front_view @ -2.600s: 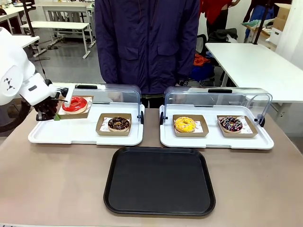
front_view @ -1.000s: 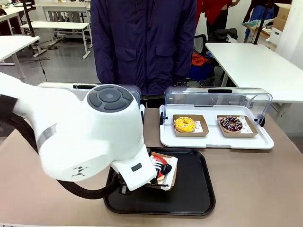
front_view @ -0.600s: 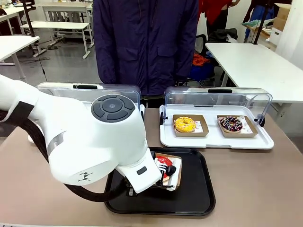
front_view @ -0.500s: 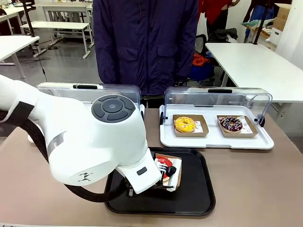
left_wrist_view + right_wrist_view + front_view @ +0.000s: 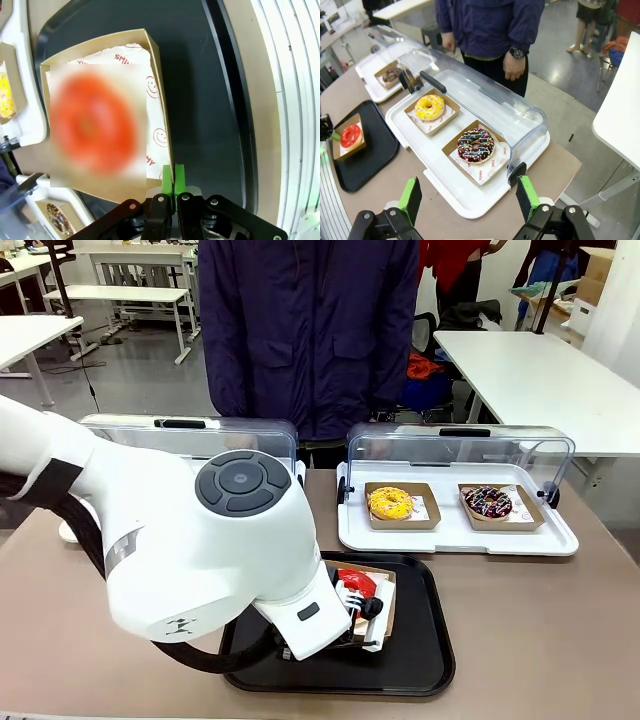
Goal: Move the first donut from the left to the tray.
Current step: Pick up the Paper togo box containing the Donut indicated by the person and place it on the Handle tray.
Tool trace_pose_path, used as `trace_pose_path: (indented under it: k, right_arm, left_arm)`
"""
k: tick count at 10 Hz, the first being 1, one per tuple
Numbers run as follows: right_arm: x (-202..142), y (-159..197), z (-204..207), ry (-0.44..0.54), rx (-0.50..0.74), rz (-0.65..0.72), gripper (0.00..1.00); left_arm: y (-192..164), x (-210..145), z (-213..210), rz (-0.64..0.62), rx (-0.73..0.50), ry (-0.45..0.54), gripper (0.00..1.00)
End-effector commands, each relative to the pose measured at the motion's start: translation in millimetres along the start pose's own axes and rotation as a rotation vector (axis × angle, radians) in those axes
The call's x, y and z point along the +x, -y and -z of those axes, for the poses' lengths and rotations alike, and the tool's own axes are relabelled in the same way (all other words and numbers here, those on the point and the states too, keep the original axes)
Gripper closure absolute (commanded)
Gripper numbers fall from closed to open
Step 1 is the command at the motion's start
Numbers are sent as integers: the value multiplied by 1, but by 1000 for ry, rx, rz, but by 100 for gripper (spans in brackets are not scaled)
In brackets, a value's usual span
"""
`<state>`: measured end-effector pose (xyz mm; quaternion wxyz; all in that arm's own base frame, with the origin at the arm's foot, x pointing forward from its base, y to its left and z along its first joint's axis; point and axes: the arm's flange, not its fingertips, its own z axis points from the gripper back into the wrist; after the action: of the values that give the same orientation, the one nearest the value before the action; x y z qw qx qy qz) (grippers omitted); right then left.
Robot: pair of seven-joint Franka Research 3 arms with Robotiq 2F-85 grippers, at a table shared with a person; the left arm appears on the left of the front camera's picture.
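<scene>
Looking across the counter (image 5: 560, 640) in the front view, the red-iced donut (image 5: 356, 583) sits in its small cardboard tray (image 5: 385, 612) over the middle of the black serving tray (image 5: 420, 660), with the left arm's bulk covering its near-left side. The risk I see is a drop: the cardboard tray looks tilted, so letting go before it lies flat could slide the donut off its paper. On the far right a white tray with a raised clear lid (image 5: 460, 445) holds a yellow-glazed donut (image 5: 389, 502) and a sprinkled chocolate donut (image 5: 488, 502), well apart from the work; a person stands beyond them.

From the left wrist, the left claw (image 5: 173, 172) has its green pads pressed together on the near edge of the cardboard tray. That thin pinch on one rim could slip or bend the card. The black tray beneath is bare around it, so nothing blocks setting down.

From the right wrist, the right claw (image 5: 468, 200) hangs spread and holds nothing, back from the sprinkled donut's tray. The red donut shows far left on the black tray.
</scene>
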<state>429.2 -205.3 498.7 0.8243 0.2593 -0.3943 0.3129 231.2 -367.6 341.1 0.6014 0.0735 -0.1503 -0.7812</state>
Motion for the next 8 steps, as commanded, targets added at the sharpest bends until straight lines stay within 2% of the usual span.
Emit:
trace_pose_path:
  k: [1,8]
  right_arm:
    - [0,-1,2,29,0,-20,0]
    - [0,-1,2,29,0,-20,0]
  left_arm:
    - [1,-1,14,-39,14,-22,99]
    - [-7,-3,37,-101,-49,9,99]
